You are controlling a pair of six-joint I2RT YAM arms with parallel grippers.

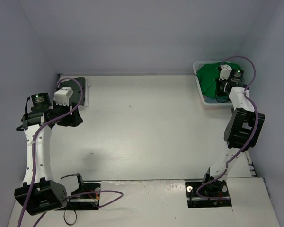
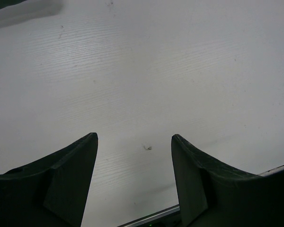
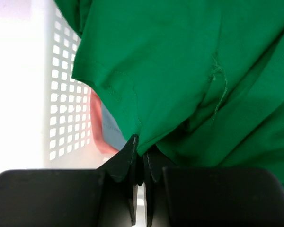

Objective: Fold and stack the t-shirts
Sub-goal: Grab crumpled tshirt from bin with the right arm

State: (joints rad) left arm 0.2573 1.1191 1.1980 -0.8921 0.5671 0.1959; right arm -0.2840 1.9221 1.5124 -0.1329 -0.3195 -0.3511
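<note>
**A:** Bright green cloth t-shirt (image 3: 180, 71): where is it?
**B:** Bunched in the white perforated plastic basket (image 3: 71, 109) at the far right. The right gripper (image 3: 143, 150) is clenched on its hem.
**A:** Anything underneath?
**B:** Slivers of pink cloth (image 3: 97, 127) and blue-grey cloth (image 3: 114, 135), mostly hidden.
**A:** And the left gripper (image 2: 134, 139)?
**B:** Fingers spread apart, grasping nothing, above the white table (image 2: 180, 71) at the left.

Right wrist view: the green shirt (image 3: 180, 71) runs off the top and right edges and covers what lies in the basket (image 3: 66, 94), except slivers of pink cloth (image 3: 97, 125) and blue-grey cloth (image 3: 115, 135). Left wrist view: a dark shape (image 2: 9, 4) is cut off at the top-left corner, unidentifiable.
</note>
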